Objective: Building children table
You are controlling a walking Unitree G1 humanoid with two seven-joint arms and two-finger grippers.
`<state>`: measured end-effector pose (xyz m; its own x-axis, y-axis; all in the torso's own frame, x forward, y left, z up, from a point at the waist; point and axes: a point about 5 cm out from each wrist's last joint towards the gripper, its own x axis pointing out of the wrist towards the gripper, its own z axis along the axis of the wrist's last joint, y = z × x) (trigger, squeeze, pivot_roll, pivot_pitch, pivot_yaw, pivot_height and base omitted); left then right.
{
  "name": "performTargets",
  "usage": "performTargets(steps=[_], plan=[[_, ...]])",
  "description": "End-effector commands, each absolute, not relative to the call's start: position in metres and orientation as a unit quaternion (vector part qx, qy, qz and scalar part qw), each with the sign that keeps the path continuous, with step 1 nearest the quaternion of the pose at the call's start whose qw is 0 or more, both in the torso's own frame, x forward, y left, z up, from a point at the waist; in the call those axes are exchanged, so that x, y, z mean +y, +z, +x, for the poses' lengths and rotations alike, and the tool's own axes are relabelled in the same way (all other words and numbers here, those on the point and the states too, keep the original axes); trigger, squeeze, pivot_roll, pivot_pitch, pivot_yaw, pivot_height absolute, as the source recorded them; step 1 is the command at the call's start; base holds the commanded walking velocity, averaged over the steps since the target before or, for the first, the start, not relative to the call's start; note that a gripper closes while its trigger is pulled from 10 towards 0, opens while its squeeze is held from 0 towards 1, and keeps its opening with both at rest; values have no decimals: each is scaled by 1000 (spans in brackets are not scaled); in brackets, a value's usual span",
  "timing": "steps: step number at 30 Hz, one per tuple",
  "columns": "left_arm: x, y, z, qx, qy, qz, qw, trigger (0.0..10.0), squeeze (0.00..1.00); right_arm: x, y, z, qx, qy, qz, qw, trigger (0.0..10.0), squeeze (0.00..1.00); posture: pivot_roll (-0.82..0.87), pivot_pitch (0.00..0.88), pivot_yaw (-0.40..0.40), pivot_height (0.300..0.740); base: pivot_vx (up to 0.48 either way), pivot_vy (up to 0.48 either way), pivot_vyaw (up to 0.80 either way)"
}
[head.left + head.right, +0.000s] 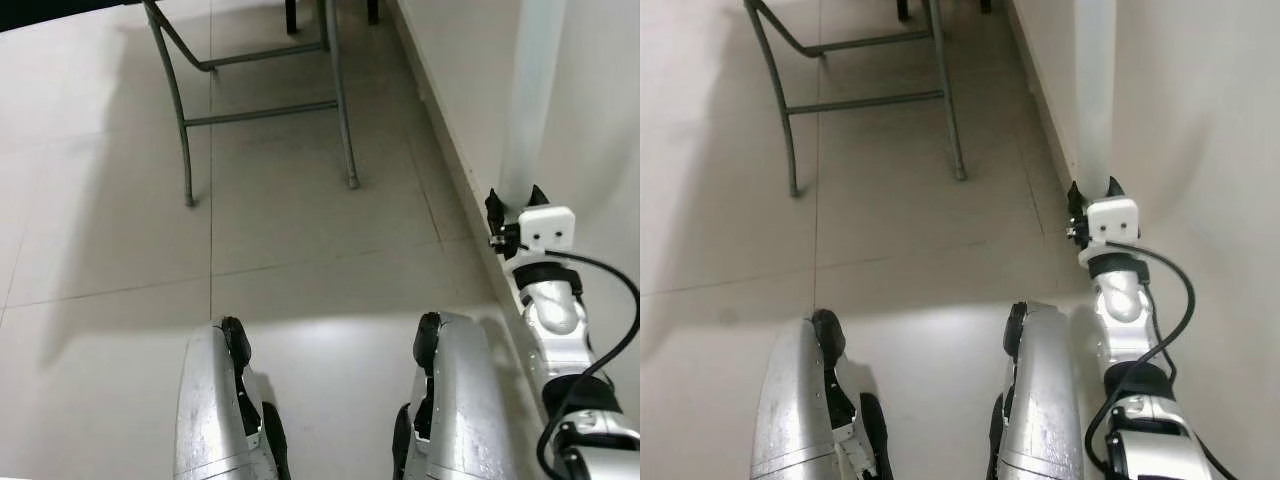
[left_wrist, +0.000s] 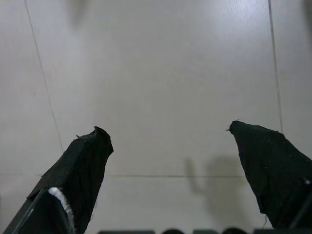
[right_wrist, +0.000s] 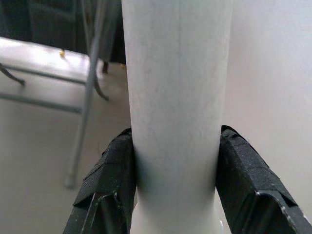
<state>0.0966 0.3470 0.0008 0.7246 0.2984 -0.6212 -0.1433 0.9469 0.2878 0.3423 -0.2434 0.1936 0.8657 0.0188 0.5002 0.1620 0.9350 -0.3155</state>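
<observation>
Beside the wall, right gripper (image 3: 175, 161) clamping smooth white round tube (image 3: 175, 87), left gripper (image 2: 168, 146) spread.

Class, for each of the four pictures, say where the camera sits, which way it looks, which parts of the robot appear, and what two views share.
Left eye view: on the head, looking down at the tiled floor; both legs and the right arm show.
Right eye view: beside it, same scene; metal table legs ahead.
Left wrist view: along the open left claw, facing bare floor.
Right wrist view: along the right claw, shut on a white tube.
Shared: the tube by the wall appears in the eye views too.
</observation>
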Motion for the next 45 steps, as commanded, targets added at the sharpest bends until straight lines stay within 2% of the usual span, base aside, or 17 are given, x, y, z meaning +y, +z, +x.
performTargets(steps=[1,5,9,12,19,24,26,27,30,38,40,41,44,45], plan=[[347,-9,82,381,125,106,910,10000,0,-236,192,336,-277,-40,-167,945,10000,0,184,373,110,486,0,0,0],[347,-8,83,377,126,105,912,10000,0,-233,198,336,-288,-48,-156,944,10000,0,182,367,108,491,0,0,0],[348,10,107,321,137,107,931,10000,0,-217,221,339,-319,-44,-103,941,10000,0,169,341,88,510,0,0,0],[349,13,113,311,138,109,934,10000,0,-214,224,339,-322,-42,-96,941,10000,0,168,338,85,515,0,0,0],[345,33,152,244,130,135,951,10000,0,-205,213,350,-260,-32,-58,963,10000,0,134,261,41,538,0,0,0],[340,42,166,215,128,135,959,10000,0,-206,212,350,-255,-36,-57,965,10000,0,127,243,31,548,0,0,0],[329,64,190,157,113,144,971,10000,0,-206,211,348,-249,-39,-49,966,10000,0,111,204,13,557,0,0,0],[329,64,190,157,113,144,971,10000,0,-206,211,348,-249,-39,-49,966,10000,0,111,204,13,557,0,0,0],[296,102,223,64,60,151,985,10000,0,-202,210,339,-246,-36,-45,968,10000,0,98,169,4,571,0,0,0],[259,122,245,5,-1,151,989,10000,0,-196,204,333,-229,-29,-38,972,10000,0,85,135,0,590,0,0,0],[240,133,254,-24,-22,145,989,10000,0,-190,199,329,-219,-23,-31,975,10000,0,79,118,-1,600,0,0,0],[240,133,254,-24,-22,145,989,10000,0,-190,199,329,-219,-23,-31,975,10000,0,79,118,-1,600,0,0,0],[209,152,263,-65,-54,126,989,10000,0,-176,187,319,-187,-2,-24,982,10000,0,67,87,-3,614,0,0,0],[209,152,263,-65,-54,126,989,10000,0,-176,187,319,-187,-2,-24,982,10000,0,67,87,-3,614,0,0,0]])
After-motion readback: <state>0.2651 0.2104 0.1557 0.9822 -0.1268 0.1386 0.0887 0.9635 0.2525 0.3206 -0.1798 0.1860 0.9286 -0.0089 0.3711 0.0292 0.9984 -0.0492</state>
